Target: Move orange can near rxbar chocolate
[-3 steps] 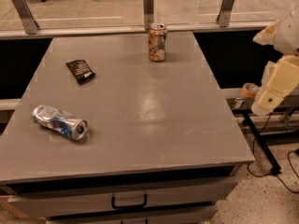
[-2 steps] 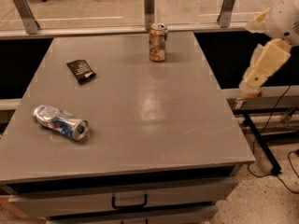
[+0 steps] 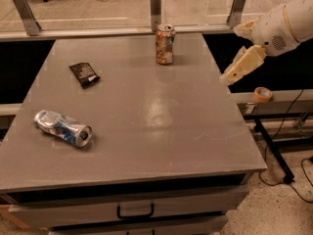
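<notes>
Tool (image 3: 242, 65): cream-coloured, on a white arm, hanging in the air off the table's 2 o'clock edge, well apart from everything on it; it is spread wide open.
Orange can (image 3: 165, 44): upright at the table's 12 o'clock edge, a little toward 1; mottled orange-brown and cream label, silver top.
Rxbar chocolate (image 3: 84, 74): flat black wrapper lying at about 10 o'clock, well apart from the orange can.
Crushed can (image 3: 63, 128): silver and blue, on its side at 8 o'clock, open end toward 4.
Table (image 3: 161, 131): plain grey top with a soft glare near the middle; a drawer with a black handle (image 3: 135, 212) below the 6 o'clock edge.
Room: metal posts along the far side, speckled floor, a roll of tape (image 3: 262, 94) on a ledge at 3 o'clock.
Writing: white print on the wrapper, too small to read; nothing legible on either can.
</notes>
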Controlling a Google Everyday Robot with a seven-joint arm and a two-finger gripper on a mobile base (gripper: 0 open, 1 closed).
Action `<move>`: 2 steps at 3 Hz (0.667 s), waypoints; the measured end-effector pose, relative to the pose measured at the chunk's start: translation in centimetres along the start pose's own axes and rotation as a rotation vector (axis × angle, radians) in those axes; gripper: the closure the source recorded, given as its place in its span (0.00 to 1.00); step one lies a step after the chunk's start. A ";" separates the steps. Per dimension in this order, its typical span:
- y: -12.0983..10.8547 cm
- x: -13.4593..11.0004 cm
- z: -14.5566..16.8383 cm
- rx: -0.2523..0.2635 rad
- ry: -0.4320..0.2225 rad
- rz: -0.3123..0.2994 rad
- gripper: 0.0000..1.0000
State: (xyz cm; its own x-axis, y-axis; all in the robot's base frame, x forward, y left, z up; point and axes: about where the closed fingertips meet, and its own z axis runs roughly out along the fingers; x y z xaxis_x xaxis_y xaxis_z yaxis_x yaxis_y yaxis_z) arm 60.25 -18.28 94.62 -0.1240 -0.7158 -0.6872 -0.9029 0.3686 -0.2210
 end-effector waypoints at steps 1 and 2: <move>-1.7 -0.3 3.8 0.053 -0.139 0.054 0.00; -4.4 -1.4 6.0 0.143 -0.177 0.086 0.00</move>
State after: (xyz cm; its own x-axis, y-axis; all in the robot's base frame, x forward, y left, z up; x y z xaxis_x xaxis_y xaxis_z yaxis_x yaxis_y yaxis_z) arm 66.84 -15.39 92.42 -0.1125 -0.5682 -0.8152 -0.8232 0.5128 -0.2438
